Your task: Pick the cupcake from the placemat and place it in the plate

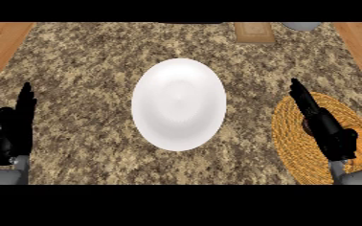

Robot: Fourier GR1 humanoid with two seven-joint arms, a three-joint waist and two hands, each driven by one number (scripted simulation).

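A white plate [179,104] lies empty in the middle of the granite counter. To its right lies a round woven orange placemat [293,143], cut off by the view's right edge. My right hand [331,135] hovers over the placemat with fingers [304,100] straight, pointing up and away. Only a small brown bit of the cupcake [307,126] peeks out at the hand's left side; the rest is hidden behind the hand. My left hand [16,129] rests open at the far left edge, fingers up, holding nothing.
A light wooden board [253,31] sits at the counter's far edge, with a grey round object [304,26] to its right. Wooden strips [13,36] border the counter on both sides. Bare granite [84,76] spreads between the left hand and the plate.
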